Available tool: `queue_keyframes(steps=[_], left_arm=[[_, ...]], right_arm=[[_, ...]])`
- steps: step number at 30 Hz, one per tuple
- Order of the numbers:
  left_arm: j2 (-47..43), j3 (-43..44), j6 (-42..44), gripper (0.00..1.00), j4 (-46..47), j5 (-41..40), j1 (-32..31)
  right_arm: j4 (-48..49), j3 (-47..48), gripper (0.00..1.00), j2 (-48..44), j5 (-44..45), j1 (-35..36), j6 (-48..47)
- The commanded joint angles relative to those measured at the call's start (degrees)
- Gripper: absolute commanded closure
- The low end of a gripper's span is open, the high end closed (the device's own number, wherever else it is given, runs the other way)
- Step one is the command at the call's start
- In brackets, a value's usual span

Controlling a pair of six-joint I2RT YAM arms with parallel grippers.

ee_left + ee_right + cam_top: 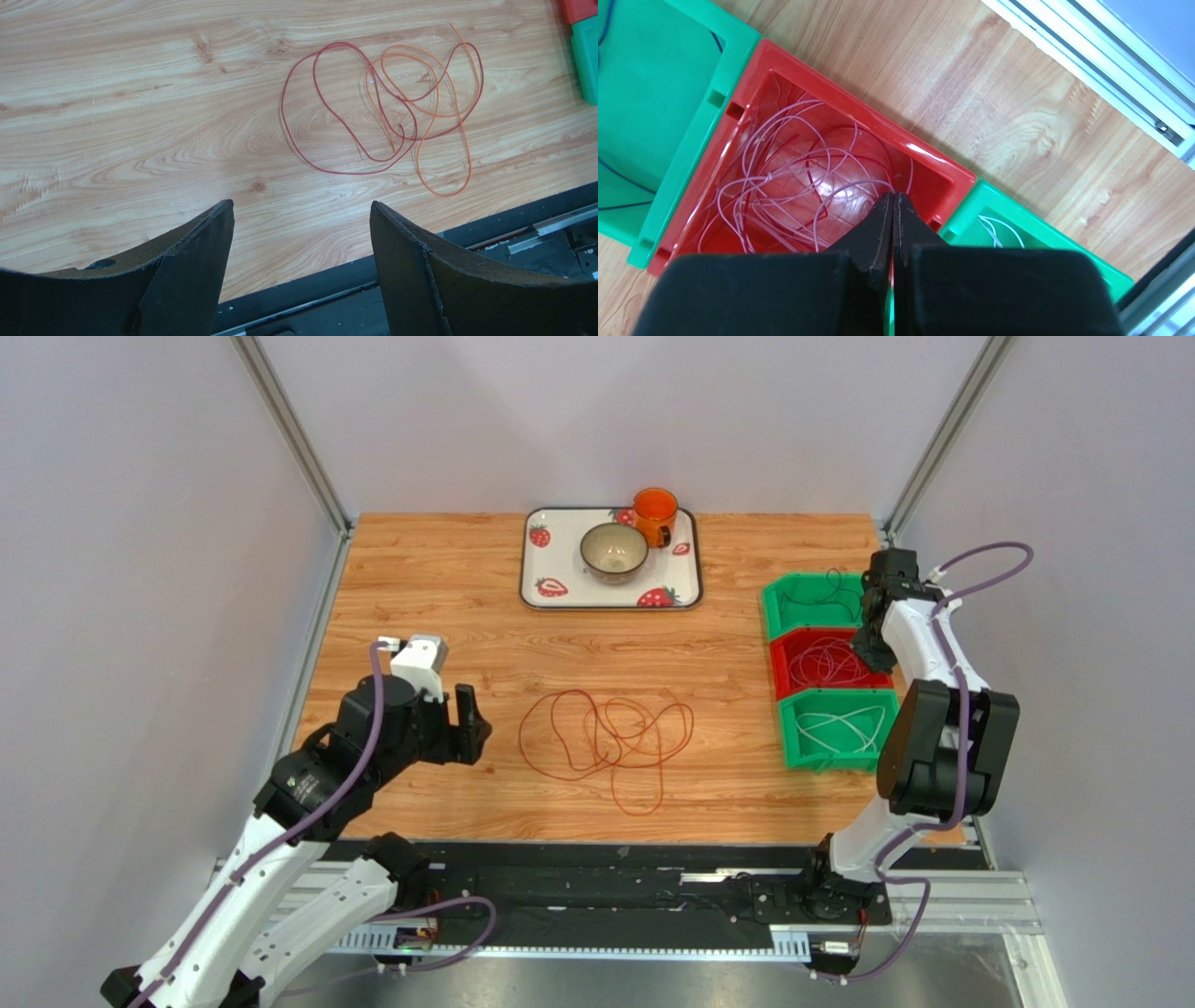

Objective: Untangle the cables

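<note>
the cables (pixel 403 136) look light and limp; the released left pincer (pixel 300 210) could pinch an outer loop; the right pincer (pixel 892 199) is clenched.

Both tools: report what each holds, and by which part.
Left tool, open above the table, holds nothing. Right tool is shut over the red bin; a pale cable runs to its tips, but whether it is pinched cannot be told.

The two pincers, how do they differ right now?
The left pincer stands open; the right pincer is shut. The left one hangs over the table, short of the tangled cables; the right one is above the red bin. Both have dark fingers.
</note>
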Motion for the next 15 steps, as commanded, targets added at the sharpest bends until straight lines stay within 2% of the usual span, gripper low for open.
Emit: queue_keyframes(steps=[1,6,8,9,10,11,13,15], left_arm=[[-0.08,0.86,0.66,0.21,1.28,-0.12,0.03],[0.0,0.86,0.66,0.21,1.28,-0.12,0.03],[-0.08,0.77,0.66,0.21,1.28,-0.12,0.03],[-0.08,0.86,0.57,0.21,1.28,-0.21,0.03],[-0.08,0.86,0.66,0.21,1.28,-0.21,0.03],[-0.08,0.86,0.66,0.21,1.28,-0.12,0.03],[-0.17,0.86,0.74,0.21,1.37,-0.03,0.03],[-0.17,0.94,0.74,0.21,1.28,0.06,0.03]], right_arm=[[6.11,-0.3,1.0,3.99,-0.12,0.01,-2.07],[5.58,1.11,1.0,5.42,-4.16,0.01,-5.06],[5.85,1.02,1.0,2.96,-3.99,0.01,-5.32],[5.85,0.93,0.97,1.04,-3.56,0.01,-5.41],[5.67,1.19,0.75,0.15,-3.64,0.01,-5.85],[5.5,1.37,0.67,-0.64,-3.73,0.01,-5.94],[4.27,2.24,0.53,-2.66,-3.2,0.01,-6.38],[2.69,2.95,0.51,-4.07,-2.06,0.01,-6.73]])
